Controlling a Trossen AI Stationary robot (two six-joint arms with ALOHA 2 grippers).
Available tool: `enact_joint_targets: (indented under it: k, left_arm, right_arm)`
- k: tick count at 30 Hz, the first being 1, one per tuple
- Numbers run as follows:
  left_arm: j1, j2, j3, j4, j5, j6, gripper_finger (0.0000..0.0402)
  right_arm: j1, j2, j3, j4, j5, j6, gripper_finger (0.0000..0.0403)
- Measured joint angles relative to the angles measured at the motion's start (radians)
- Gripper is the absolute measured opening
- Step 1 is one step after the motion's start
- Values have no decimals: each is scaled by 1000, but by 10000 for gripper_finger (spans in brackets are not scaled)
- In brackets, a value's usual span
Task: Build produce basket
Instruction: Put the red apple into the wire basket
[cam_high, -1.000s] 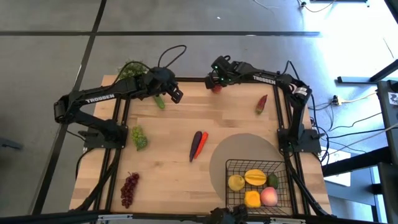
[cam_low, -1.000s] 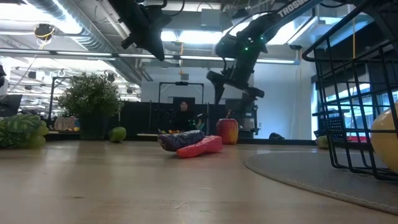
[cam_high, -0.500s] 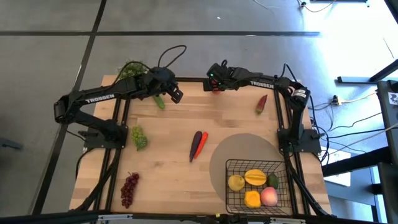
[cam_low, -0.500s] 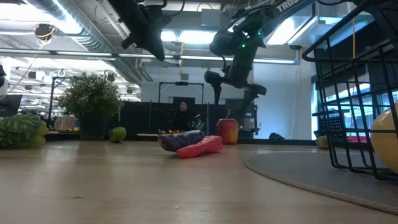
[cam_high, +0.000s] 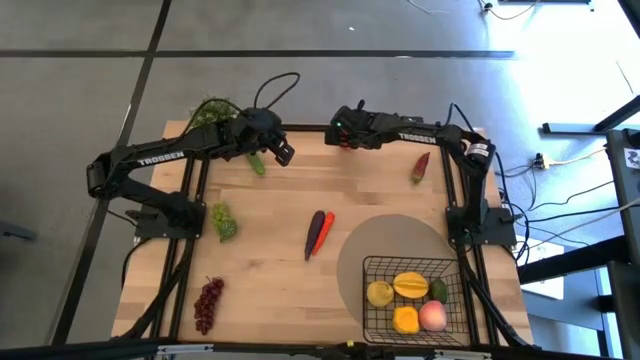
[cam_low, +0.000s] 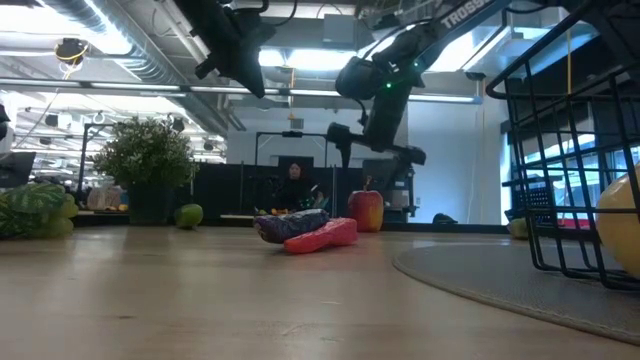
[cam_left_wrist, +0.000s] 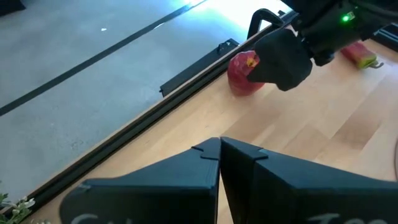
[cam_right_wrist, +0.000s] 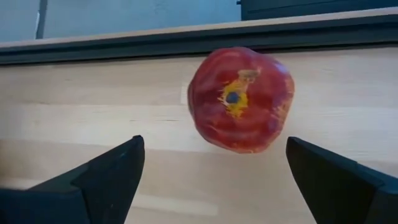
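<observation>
The basket (cam_high: 412, 298) sits on a round mat (cam_high: 395, 240) at the table's (cam_high: 270, 260) near right corner, with a lemon (cam_high: 380, 293), mango (cam_high: 411, 284), pepper (cam_high: 405, 319) and peach (cam_high: 432, 316) inside. Two chilies (cam_high: 318, 232) lie side by side at the centre. Grapes (cam_high: 208, 303) lie near left, another bunch (cam_high: 224, 222) farther back on the left. A cucumber (cam_high: 257, 163) lies far left, under the left gripper (cam_high: 283, 153). The apple (cam_right_wrist: 240, 99) stands at the far edge, just below the right gripper (cam_high: 336, 134). Another chili (cam_high: 420, 167) lies far right. A plant (cam_high: 208, 112) stands at the far left corner.
</observation>
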Motion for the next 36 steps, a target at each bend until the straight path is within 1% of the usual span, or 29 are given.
enact_joint_targets:
  k: [10, 12, 21, 36]
  left_arm:
    - [0, 0, 0, 0, 0, 0, 0]
    - [0, 0, 0, 0, 0, 0, 0]
    - [0, 0, 0, 0, 0, 0, 0]
    - [0, 0, 0, 0, 0, 0, 0]
  right_arm:
    - [2, 44, 0, 24, 11, 3, 378]
    - [2, 50, 0, 32, 32, 2, 378]
    - [1, 51, 0, 19, 69, 27, 378]
    - [-4, 57, 0, 9, 85, 27, 378]
